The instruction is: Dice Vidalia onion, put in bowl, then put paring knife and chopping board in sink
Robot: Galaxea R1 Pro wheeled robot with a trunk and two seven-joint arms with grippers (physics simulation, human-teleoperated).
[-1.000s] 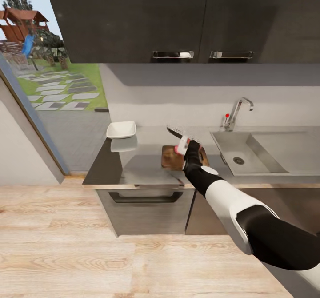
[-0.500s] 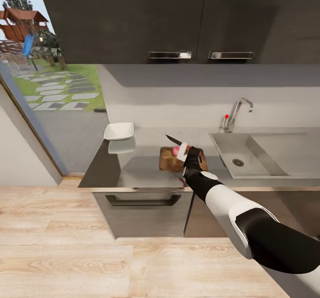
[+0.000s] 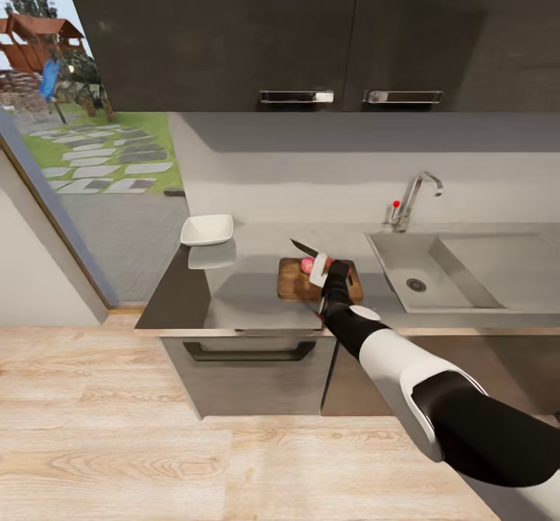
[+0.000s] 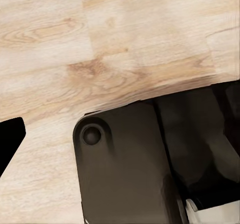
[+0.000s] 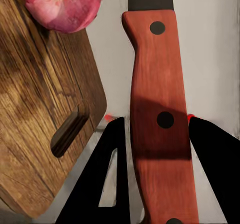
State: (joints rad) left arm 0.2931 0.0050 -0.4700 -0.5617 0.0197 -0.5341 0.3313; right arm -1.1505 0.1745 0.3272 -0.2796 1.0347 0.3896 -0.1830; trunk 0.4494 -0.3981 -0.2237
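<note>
The dark-brown chopping board [image 3: 295,281] lies on the grey countertop [image 3: 233,297], left of the sink [image 3: 435,272]. On the board's far edge sits the pink-red Vidalia onion [image 3: 308,264], whole. My right gripper [image 3: 323,270] is shut on the red handle of the paring knife [image 3: 303,248], whose dark blade points left just above the onion. In the right wrist view the knife handle [image 5: 160,114] is clamped in the gripper [image 5: 159,134], beside the board's slot end [image 5: 45,114] and near the onion [image 5: 62,3]. The white bowl [image 3: 207,229] stands at the counter's left end.
A chrome tap [image 3: 412,198] rises behind the sink, and dark wall cabinets [image 3: 311,31] hang above. The counter ends at the left by a glass door. The left wrist view has wood floor [image 4: 100,43], the robot's dark base [image 4: 130,174] and one black fingertip [image 4: 10,141] at its edge.
The right gripper has lowered the knife from a raised position to just over the onion on the board. The head view has shifted slightly.
</note>
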